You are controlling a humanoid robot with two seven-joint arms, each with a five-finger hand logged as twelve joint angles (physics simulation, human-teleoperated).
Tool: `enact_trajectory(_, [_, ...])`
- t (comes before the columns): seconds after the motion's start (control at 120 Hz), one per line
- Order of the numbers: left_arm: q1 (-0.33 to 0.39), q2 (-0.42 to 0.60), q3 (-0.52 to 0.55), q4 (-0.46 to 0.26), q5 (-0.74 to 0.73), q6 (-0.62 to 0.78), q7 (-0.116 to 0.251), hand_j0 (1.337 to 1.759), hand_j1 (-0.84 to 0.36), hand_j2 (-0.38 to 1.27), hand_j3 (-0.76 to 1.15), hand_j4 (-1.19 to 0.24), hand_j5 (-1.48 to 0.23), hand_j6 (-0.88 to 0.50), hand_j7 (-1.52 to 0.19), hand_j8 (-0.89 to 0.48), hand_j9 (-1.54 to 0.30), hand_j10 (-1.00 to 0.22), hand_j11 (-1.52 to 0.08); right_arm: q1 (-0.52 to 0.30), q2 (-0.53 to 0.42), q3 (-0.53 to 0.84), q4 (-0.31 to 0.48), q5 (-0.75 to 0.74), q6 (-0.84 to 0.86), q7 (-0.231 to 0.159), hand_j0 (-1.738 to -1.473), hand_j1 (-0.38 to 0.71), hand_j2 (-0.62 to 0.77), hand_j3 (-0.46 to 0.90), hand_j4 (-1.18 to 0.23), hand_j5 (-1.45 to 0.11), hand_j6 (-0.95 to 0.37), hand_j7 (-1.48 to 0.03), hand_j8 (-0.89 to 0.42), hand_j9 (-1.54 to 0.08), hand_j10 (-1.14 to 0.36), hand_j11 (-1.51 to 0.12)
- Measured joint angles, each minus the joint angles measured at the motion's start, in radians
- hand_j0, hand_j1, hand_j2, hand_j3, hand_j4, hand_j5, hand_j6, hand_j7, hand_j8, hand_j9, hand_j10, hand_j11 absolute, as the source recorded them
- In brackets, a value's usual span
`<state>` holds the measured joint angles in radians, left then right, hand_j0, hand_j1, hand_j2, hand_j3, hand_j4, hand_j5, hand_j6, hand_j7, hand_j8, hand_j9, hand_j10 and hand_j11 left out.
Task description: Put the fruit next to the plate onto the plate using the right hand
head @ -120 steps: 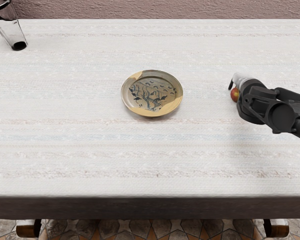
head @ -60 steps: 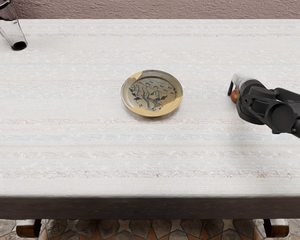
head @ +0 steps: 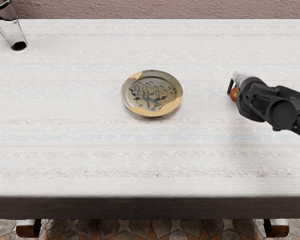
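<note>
On the table [head: 90, 160], the right hand [head: 249, 96] hunches over the small red fruit [head: 234, 93], which peeks out at the hand's left side, well apart from the plate [head: 125, 94]. The wrist hides the grip, so I cannot tell whether the fruit is clasped or merely covered. The risk, as I judge it, is that a partial hold (the fruit is round) lets it roll away on lifting or drop short of the plate; farthest back, the left arm [head: 11, 31] rests in the corner.
</note>
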<state>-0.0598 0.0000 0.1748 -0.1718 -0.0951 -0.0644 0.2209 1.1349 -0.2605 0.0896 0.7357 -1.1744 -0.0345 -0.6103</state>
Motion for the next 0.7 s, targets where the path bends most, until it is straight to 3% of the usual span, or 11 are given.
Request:
enact_trajectory(0.2, [0.000,0.000,0.000,0.000,0.000,0.000,0.000,1.658,0.35,0.00,0.00,0.00,0.00,0.00,0.00,0.00,0.00,0.00,0.00,0.025,0.000,0.003,0.008,0.014,0.000,0.000,-1.647,0.24,0.04,0.00,-0.68,-1.05,-0.41,-1.01,-0.35,-1.06,-0.63,-1.07])
enact_trajectory(0.333, [0.000,0.000,0.000,0.000,0.000,0.000,0.000,1.658,0.35,0.00,0.00,0.00,0.00,0.00,0.00,0.00,0.00,0.00,0.00,0.050,0.001,0.004,0.022,0.013,-0.004,0.000,-1.648,0.24,0.12,0.00,-0.72,-1.05,-0.42,-1.02,-0.38,-1.06,-0.66,-1.08])
enact_trajectory(0.7, [0.000,0.000,0.000,0.000,0.000,0.000,0.000,1.658,0.35,0.00,0.00,0.00,0.00,0.00,0.00,0.00,0.00,0.00,0.00,0.093,0.038,-0.011,0.123,-0.015,-0.056,0.000,-1.652,0.25,0.19,0.00,-0.75,-1.08,-0.42,-1.03,-0.38,-1.09,-0.68,-1.12])
